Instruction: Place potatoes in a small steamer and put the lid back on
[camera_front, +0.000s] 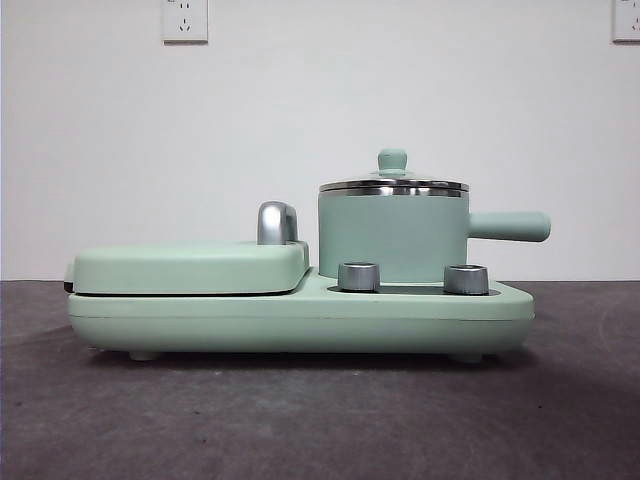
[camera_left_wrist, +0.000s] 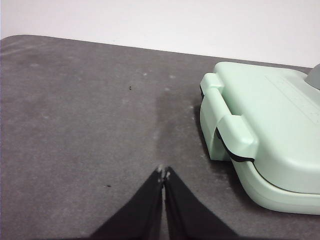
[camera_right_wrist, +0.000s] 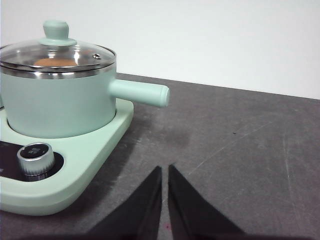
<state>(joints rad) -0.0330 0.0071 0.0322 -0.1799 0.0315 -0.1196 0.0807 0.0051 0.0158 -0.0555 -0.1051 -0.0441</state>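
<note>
The small steamer stands on the right side of the mint-green base, its straight handle pointing right. The glass lid with its green knob sits on the steamer. Through the lid in the right wrist view an orange-brown potato shows inside the steamer. My right gripper is shut over bare table, off to the side of the handle. My left gripper is shut over the table beside the flat hinged compartment. Neither gripper shows in the front view.
The flat hinged compartment fills the left half of the base, with a steel handle at the right end of its lid. Two steel dials face front. Grey tabletop lies all around; a white wall is behind.
</note>
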